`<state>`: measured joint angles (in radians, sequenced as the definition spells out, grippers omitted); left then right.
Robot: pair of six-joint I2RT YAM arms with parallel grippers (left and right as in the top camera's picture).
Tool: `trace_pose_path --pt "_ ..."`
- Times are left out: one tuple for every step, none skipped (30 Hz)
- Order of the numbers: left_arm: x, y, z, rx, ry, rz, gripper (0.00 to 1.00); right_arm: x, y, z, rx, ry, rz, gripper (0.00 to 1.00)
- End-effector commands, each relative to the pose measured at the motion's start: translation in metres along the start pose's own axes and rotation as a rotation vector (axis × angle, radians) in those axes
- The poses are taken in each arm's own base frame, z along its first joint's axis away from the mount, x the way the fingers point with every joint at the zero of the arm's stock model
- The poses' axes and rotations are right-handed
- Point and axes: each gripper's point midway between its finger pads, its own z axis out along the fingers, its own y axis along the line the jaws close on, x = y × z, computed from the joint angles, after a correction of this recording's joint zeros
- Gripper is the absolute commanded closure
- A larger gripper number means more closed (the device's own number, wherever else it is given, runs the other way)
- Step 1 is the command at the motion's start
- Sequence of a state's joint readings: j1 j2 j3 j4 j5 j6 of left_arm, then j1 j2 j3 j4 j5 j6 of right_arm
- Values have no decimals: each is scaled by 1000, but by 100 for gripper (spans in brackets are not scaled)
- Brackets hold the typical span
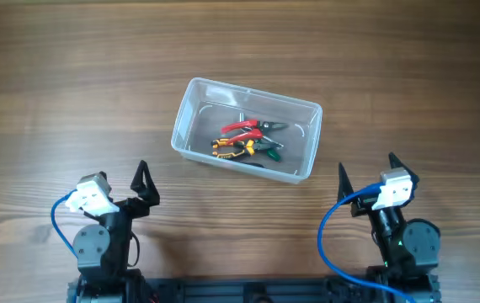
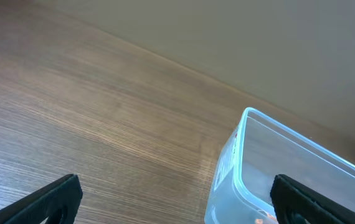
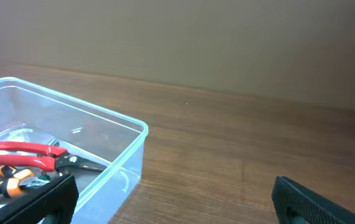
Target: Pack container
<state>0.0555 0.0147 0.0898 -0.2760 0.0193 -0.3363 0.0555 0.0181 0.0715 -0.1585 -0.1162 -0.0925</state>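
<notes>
**Container at mid-tabletop, both jaws empty**

We see the container (image 1: 200, 126) standing open on the wooden tabletop (image 1: 55, 84), near its middle and turned a little askew. It lies between the two arms and farther from their bases, well apart from each.

Inside it lie a red tool (image 1: 244, 127) and an orange tool (image 1: 233, 146), side by side and touching, around the container's middle. We cannot tell what the dark green parts at their tips are.

The left jaws stand wide open and hold nothing. In the left wrist view only bare tabletop shows between them, with a corner of the container at lower right.

The right jaws are likewise spread wide and empty. In the right wrist view the container and both tools sit at lower left.
</notes>
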Motion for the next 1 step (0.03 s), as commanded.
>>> trace_pose_path --pt "-1 3 0 -14 -13 -14 0 -5 2 -1 -13 -23 -13 0"
